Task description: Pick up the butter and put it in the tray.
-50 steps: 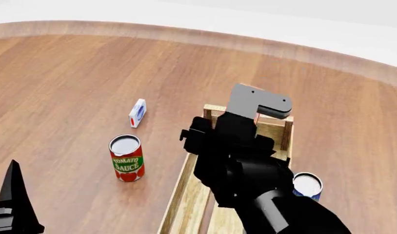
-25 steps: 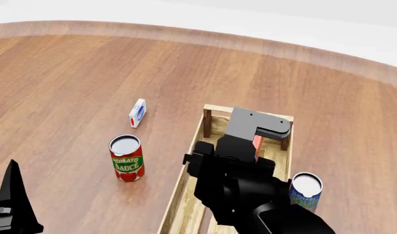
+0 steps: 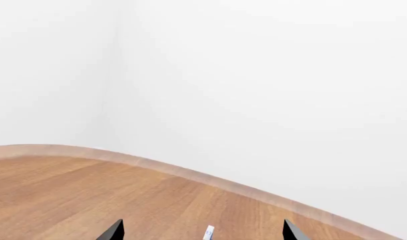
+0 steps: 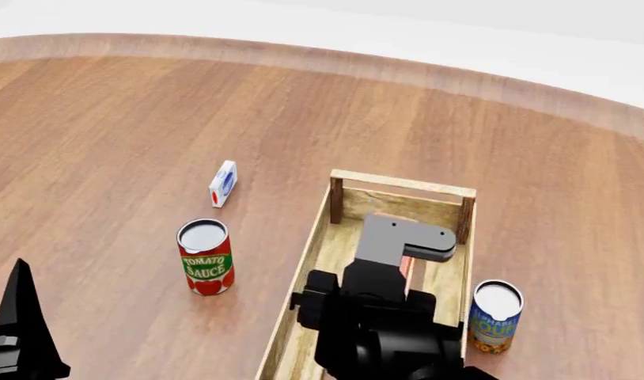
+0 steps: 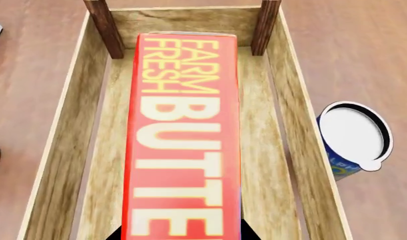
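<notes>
Butter lengthwise above tray

head: high, looking down over table | right wrist: close above tray, shared with head | left wrist: low, faces wall, seemingly

I am in a simulated test scene, not a furnished room. In front of me is a broad round wooden table with plank-like grain and a paler curved rim. Beyond its far edge I see only plain white walls meeting at a bare corner, with flat, even light. The few things on the table are pantry groceries: a tomato sauce can, a blue-labelled can, a small white carton, and a light-wood tray with a carton of butter held above it. Every surface looks smooth and computer-rendered.
</notes>
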